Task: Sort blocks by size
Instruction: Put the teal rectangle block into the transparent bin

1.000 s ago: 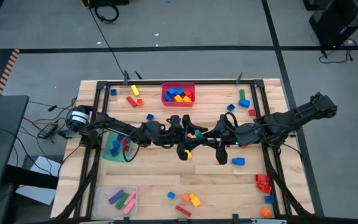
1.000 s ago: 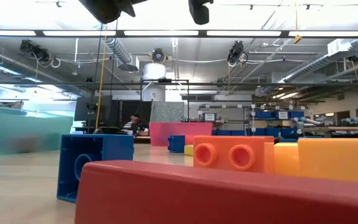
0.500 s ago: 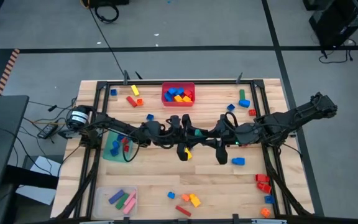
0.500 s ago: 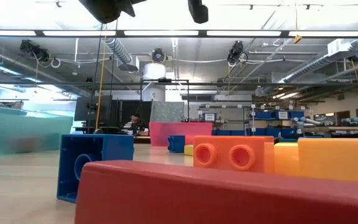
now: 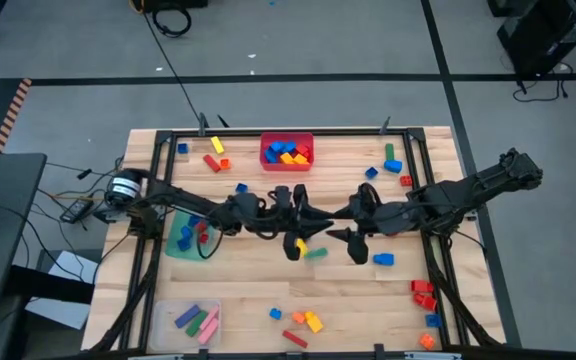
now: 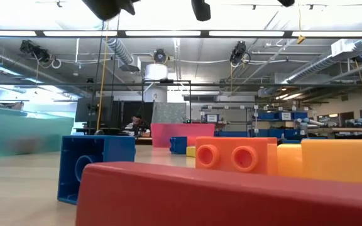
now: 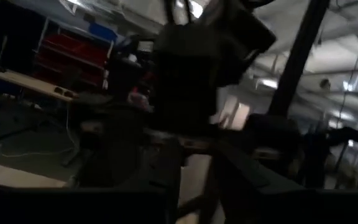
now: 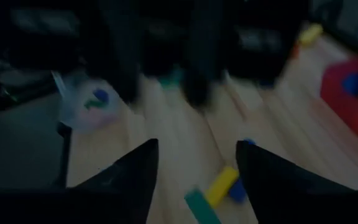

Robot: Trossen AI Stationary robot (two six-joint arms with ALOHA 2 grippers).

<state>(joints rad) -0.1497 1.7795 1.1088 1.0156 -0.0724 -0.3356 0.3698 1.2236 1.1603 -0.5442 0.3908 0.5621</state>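
My two grippers meet above the middle of the table. The left gripper (image 5: 308, 215) comes in from the left and the right gripper (image 5: 340, 235) from the right. The right gripper (image 8: 197, 146) is open, with nothing between its fingers. On the wood below them lie a green block (image 5: 315, 253) (image 8: 202, 208) and, beside it, a yellow block (image 5: 301, 243) (image 8: 221, 185). The left wrist view is dark and shows no block.
A red bin (image 5: 264, 150) with blocks stands at the far edge, a green bin (image 5: 173, 245) at the left and a clear bin (image 5: 158, 315) at the near left. Loose blocks lie near the front edge (image 5: 308, 320), at the right (image 5: 383, 259) (image 5: 423, 292) and at the far left (image 5: 213, 160).
A green-and-orange piece that hung between the two grippers no longer shows there. A green block now lies on the table below them, beside the yellow one. Both arms have stayed about where they were.
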